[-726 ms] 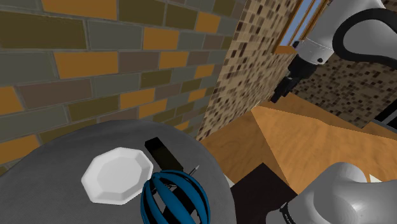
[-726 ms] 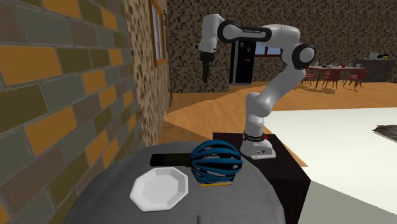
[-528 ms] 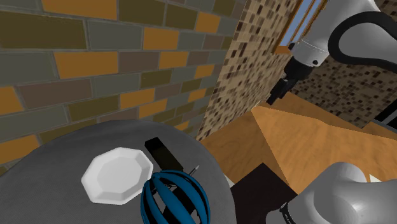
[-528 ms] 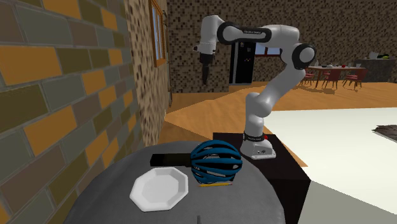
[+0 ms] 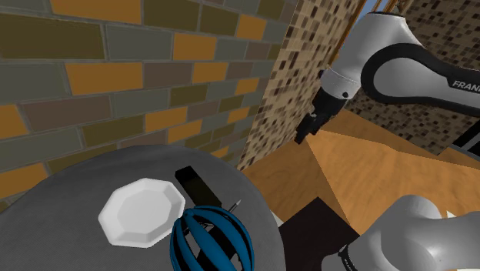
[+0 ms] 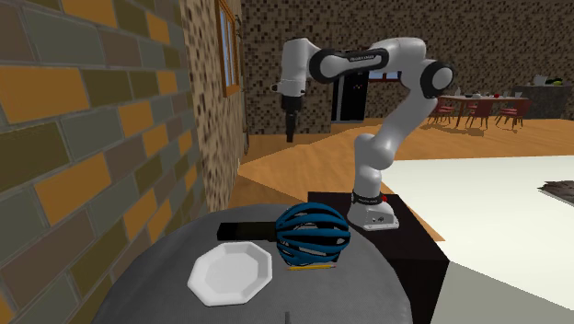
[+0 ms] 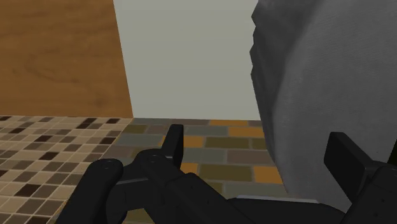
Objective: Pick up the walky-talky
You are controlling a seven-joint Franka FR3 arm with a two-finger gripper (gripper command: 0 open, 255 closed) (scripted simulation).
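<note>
Approach: gripper [image 5: 301,138] hangs high, well apart from the grey table [image 5: 61,200], jaws spread. Walky-talky [image 5: 195,185], a black slab, lies beside white plate [image 5: 142,212] and blue helmet [image 5: 211,242]. You should come down over its wall-side end, jaws across the narrow width, clear of the helmet.

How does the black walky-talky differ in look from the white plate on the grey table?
The walky-talky is black; the plate is white. The walky-talky is a long, narrow block; the plate is wide and shallow with a many-sided rim. In the second exterior view the walky-talky lies behind the plate, nearer the robot's stand. Both rest on the table.
</note>
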